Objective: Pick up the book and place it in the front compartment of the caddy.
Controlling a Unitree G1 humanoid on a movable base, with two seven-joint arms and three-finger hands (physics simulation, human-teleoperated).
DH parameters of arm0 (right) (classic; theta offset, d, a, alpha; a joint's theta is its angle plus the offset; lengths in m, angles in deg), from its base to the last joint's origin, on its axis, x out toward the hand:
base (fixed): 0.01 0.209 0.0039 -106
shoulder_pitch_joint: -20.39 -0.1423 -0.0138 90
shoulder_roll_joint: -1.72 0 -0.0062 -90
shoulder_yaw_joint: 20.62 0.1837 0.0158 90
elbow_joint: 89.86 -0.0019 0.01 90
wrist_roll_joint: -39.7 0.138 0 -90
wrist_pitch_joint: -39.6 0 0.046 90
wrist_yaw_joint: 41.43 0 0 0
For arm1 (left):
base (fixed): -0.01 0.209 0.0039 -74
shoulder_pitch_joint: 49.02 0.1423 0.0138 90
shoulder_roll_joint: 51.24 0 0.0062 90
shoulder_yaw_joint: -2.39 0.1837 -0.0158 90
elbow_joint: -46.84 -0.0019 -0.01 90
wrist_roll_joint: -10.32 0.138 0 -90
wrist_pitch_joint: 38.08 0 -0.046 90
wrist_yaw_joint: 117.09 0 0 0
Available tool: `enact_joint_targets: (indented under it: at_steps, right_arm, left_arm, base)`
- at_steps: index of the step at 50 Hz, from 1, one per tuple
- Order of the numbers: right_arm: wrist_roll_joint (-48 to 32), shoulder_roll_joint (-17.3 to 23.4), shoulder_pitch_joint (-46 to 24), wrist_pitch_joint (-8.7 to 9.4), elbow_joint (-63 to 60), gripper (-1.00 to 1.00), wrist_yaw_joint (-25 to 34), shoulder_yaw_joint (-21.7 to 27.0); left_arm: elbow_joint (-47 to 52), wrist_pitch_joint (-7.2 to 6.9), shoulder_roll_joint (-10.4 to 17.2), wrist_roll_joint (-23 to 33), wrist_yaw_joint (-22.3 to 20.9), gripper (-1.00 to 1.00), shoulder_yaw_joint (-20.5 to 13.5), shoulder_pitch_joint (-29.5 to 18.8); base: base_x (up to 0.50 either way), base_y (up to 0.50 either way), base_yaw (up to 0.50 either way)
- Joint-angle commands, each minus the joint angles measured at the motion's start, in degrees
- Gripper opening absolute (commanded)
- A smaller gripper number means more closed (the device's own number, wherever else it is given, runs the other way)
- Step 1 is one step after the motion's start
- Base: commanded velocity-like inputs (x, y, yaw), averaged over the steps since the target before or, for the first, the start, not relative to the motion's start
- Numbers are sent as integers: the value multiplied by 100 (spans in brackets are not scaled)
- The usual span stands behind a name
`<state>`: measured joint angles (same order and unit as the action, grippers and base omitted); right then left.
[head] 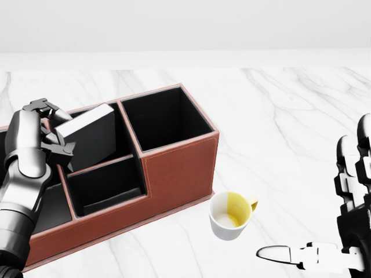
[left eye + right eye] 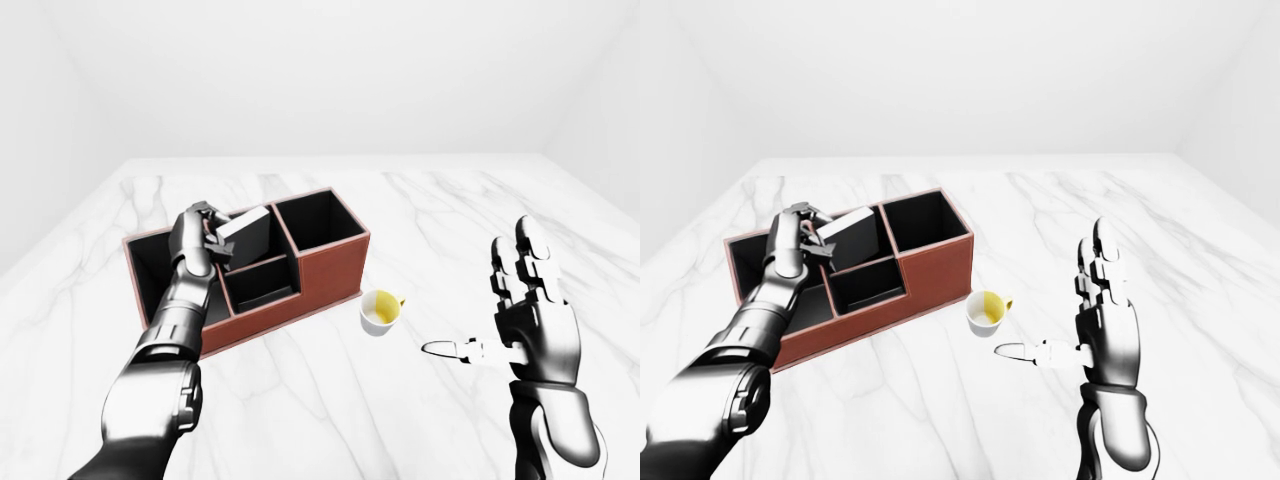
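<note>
A red-brown caddy (image 1: 179, 168) with dark compartments lies on the white marble table. My left hand (image 1: 55, 130) is shut on the left end of a dark grey book (image 1: 93, 136). It holds the book tilted over the caddy's middle, with the lower edge dipping into the middle compartment nearer the top of the head view. The small compartment below it (image 1: 104, 185) shows only its dark inside. My right hand (image 2: 485, 305) is open with its fingers spread upright, at the right and away from the caddy.
A white cup with a yellow inside (image 1: 231, 215) stands on the table just right of the caddy's lower right corner, between the caddy and my right hand. The large right compartment (image 1: 162, 119) is dark inside. Marble table (image 2: 450, 200) stretches around.
</note>
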<state>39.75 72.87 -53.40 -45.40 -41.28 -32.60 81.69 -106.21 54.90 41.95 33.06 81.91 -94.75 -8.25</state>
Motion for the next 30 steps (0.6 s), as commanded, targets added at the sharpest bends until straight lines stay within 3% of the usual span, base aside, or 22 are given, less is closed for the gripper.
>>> enact_joint_targets:
  at_steps: [1,8,9,10,11,17,23,30]
  right_arm:
    - [4,-10,7,0,-7,99,20,30]
    - [-13,-9,-14,0,-117,99,4,11]
    - [-14,-10,-17,0,-123,99,5,2]
    - [-29,-11,-16,0,-125,99,1,-15]
    - [-28,-15,-18,0,-118,99,-1,-30]
    - [-50,-3,-22,0,-170,99,-28,-86]
    - [-68,3,-6,0,-166,99,-38,-125]
    - [-46,-5,32,0,-70,99,-35,-117]
  left_arm:
    - [-697,132,-186,-360,117,-93,200,351]
    - [-654,190,-204,-359,83,-86,195,481]
    - [-626,162,-202,-360,65,-64,196,485]
    - [-592,138,-201,-349,75,33,203,499]
    - [-560,114,-199,-355,55,100,198,507]
    - [-320,7,-160,-370,56,100,176,549]
    - [318,-345,-145,-324,-15,100,165,642]
    - [673,-506,-130,-315,-79,100,120,747]
  base:
    - [0,0,-1]
    - [0,0,0]
    - [0,0,0]
    - [0,0,0]
    - [0,0,-1]
    - [0,0,-1]
    - [0,0,0]
    - [0,0,0]
